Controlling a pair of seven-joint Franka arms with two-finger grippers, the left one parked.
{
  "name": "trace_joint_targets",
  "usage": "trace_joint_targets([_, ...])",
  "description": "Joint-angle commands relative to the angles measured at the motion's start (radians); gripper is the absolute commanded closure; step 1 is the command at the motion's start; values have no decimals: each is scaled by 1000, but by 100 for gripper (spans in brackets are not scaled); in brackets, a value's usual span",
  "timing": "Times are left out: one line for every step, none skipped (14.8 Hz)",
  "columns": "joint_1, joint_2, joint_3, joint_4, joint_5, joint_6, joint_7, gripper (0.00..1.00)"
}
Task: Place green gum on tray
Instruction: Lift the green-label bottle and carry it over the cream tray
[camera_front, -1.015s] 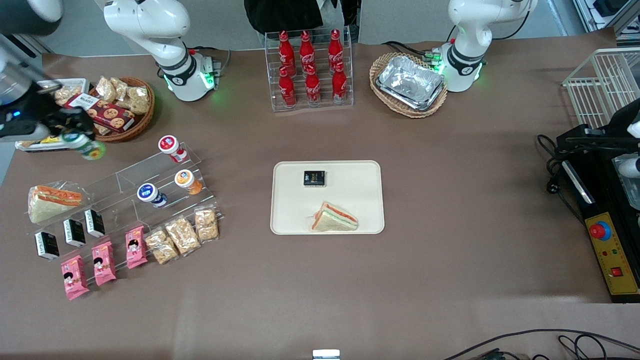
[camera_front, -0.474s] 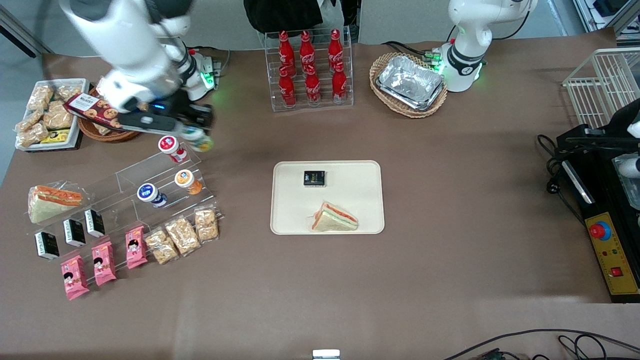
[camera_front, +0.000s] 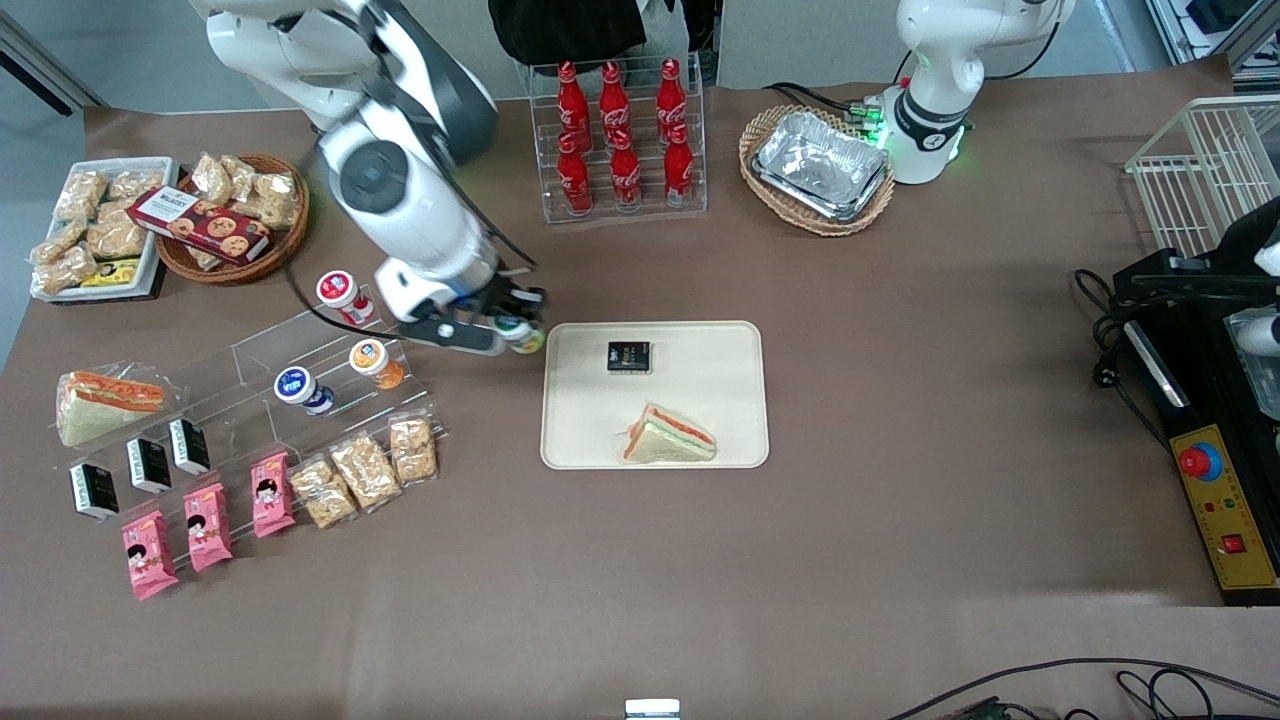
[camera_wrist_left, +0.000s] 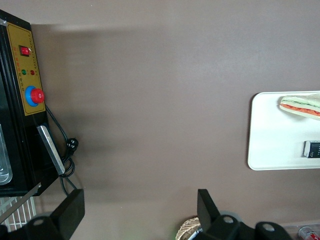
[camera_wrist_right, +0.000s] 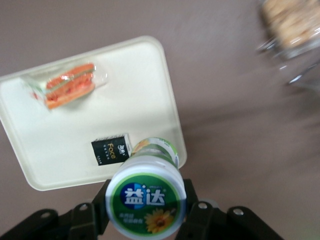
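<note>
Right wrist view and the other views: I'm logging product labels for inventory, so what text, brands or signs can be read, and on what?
"益达": lid of the green gum, held by the gripper just at the tray edge.
"Face" or similar, not sure: small black packet on the tray.
White script on the red bottles: too small to read.
Cookie box, blue-lidded bottle, pink packets, yellow control panel: print unreadable.

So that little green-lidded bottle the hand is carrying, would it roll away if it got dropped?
Probably, if it lands on its side. The green gum is round, so it could roll, though the tray's low rim might stop it. It looks like stiff plastic, and the hand grips it without visible denting. Set upright, its squat shape should stand.
</note>
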Motion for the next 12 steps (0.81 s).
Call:
trace_joint_targets([58, 117, 4, -9, -66, 99, 62, 91])
trace_joint_targets([78, 149, 4, -11, -98, 120, 91, 91])
trace_joint_targets([93, 181, 2, -14, -144, 145, 131, 92])
trace_joint_targets([104, 210, 2, -18, -190, 168, 166, 92])
trace_joint_targets([118, 232, 2, -21, -225, 189, 197, 92])
trace_joint_targets([129, 252, 2, -27, -261, 212, 217, 92])
trace_joint_targets([132, 272, 0, -32, -282, 229, 225, 92])
trace_joint_targets([132, 286, 0, -37, -290, 248, 225, 92])
trace_joint_targets([132, 293, 0, -46, -292, 271, 225, 92])
trace_joint_targets([132, 304, 0, -52, -309, 294, 225, 92])
trace_joint_targets([133, 316, -1, -52, -322, 302, 225, 92])
trace_joint_targets([133, 327, -1, -51, -332, 303, 225, 91])
